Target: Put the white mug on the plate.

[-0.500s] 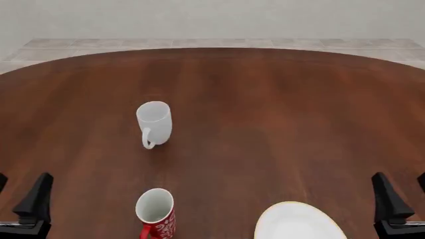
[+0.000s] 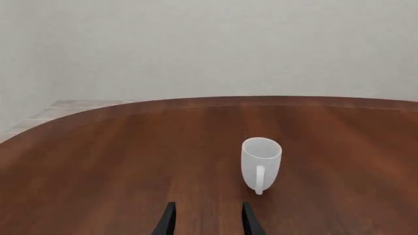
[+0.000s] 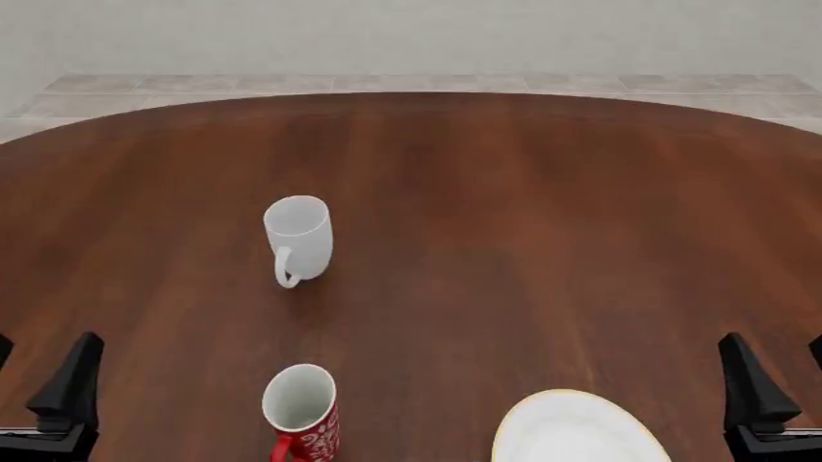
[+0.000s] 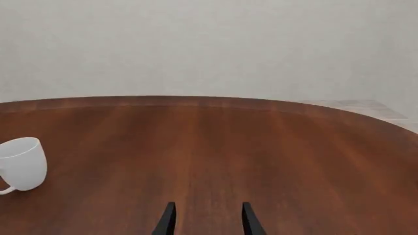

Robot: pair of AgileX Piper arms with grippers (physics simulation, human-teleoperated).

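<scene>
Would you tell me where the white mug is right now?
In the front view the white mug stands upright left of centre on the table, beyond the red mug, apart from the plate.

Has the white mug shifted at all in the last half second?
No. In the front view the white mug stands at the same spot on the table, equally far beyond the red mug, handle toward the camera.
</scene>
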